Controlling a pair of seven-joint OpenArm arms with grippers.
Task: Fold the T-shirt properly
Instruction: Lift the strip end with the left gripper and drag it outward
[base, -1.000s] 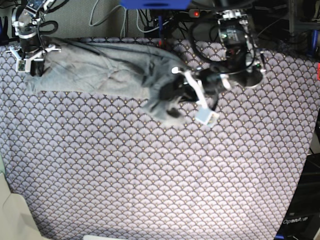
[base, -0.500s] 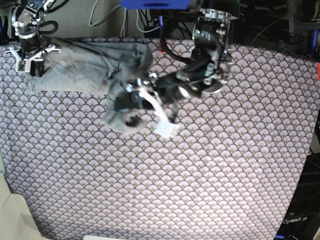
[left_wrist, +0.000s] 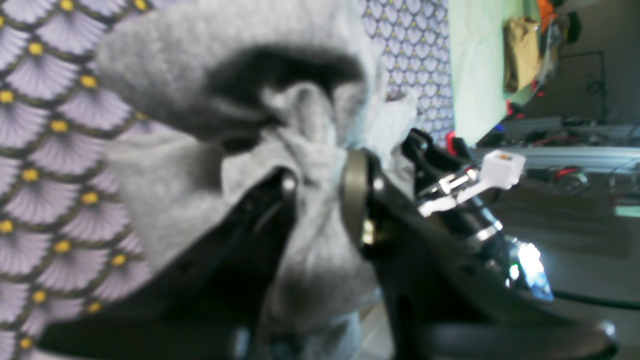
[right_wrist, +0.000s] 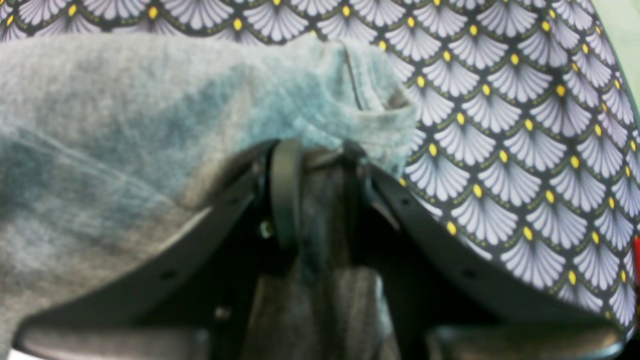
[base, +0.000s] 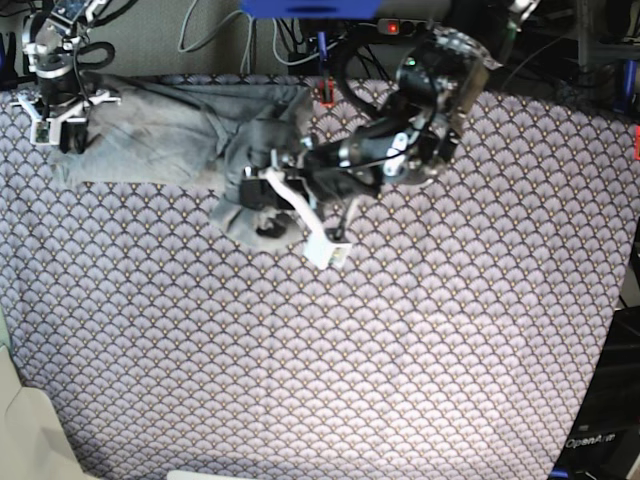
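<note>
T-shirt (base: 170, 125) fabric lies bunched along the far edge of the counter (base: 400, 350), which is covered in a purple-grey fan-scale cloth; the shirt stretches from the far corner on the base view's left toward the middle, where one end is folded back over itself into a rumpled lump.

Left pincer (base: 262, 195) sits at that lump. In the left wrist view its jaws are nearly closed, with a thick pleat of grey knit (left_wrist: 320, 165) pinched between them (the cloth rises in a hooded fold just beyond the tips, dark inside).

Right pincer (base: 58, 112) is at the shirt's other end, by the far corner. From the right wrist view its jaws (right_wrist: 320, 185) stand a little apart with a fold of the grey cloth (right_wrist: 150, 110) clamped between them, and a hemmed edge curls over just past the tips onto the patterned cloth.
</note>
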